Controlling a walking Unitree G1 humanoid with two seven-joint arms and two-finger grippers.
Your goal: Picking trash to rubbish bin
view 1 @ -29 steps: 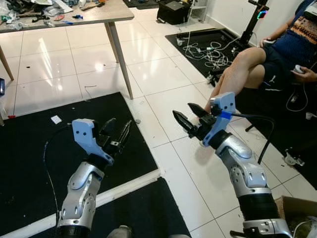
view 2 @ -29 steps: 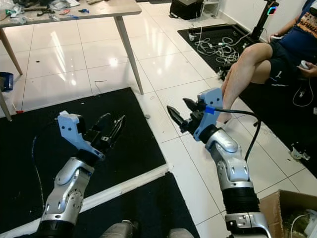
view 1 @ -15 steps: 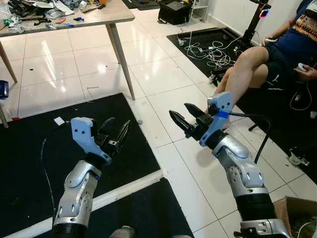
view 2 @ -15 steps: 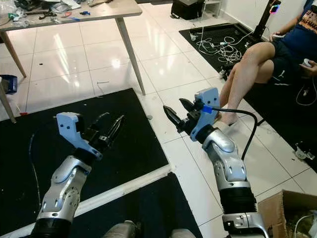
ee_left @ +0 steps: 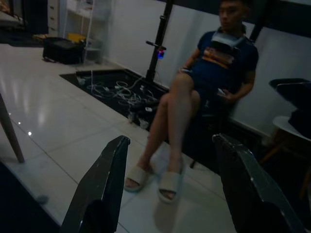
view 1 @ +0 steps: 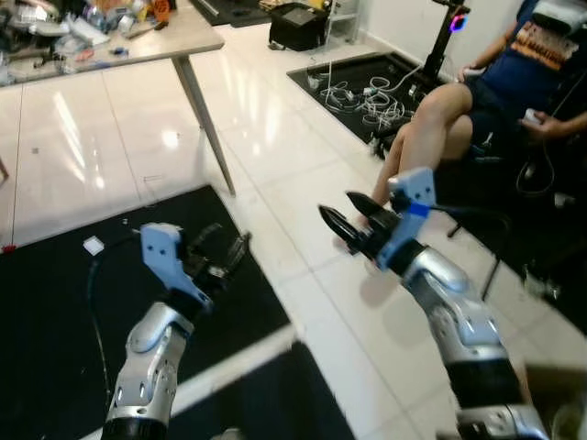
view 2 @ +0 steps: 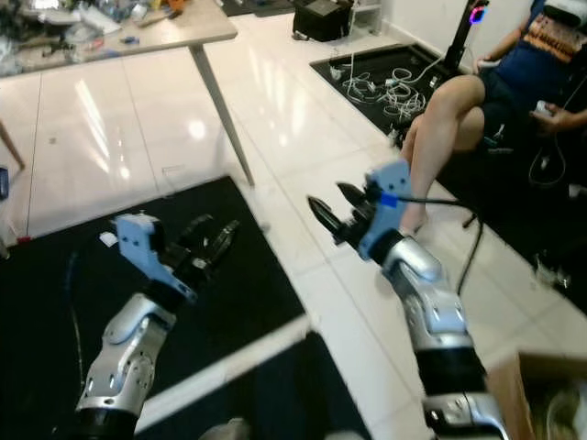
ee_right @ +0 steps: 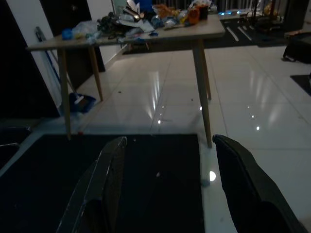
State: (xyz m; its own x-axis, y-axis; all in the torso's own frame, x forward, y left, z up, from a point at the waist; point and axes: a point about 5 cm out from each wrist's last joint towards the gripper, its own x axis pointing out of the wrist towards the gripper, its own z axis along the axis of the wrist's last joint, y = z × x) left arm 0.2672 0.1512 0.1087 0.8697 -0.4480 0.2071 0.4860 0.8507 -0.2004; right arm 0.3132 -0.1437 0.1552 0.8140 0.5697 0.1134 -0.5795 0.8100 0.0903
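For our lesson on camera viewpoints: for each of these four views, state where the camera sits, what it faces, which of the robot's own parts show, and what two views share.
Left eye and right eye views: on the head, looking down at the tiled floor; both silver arms show, left gripper and right gripper open.
Left wrist view: along its black fingers toward a seated person.
Right wrist view: along its fingers toward the cluttered table.
Shared: both eyes show the table leg and black mat.

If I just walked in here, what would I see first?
Two silver robot arms stretch over the floor, the left gripper above a black mat, the right gripper over white tiles, both open and empty. A person sits to the right, and a cluttered table stands behind.
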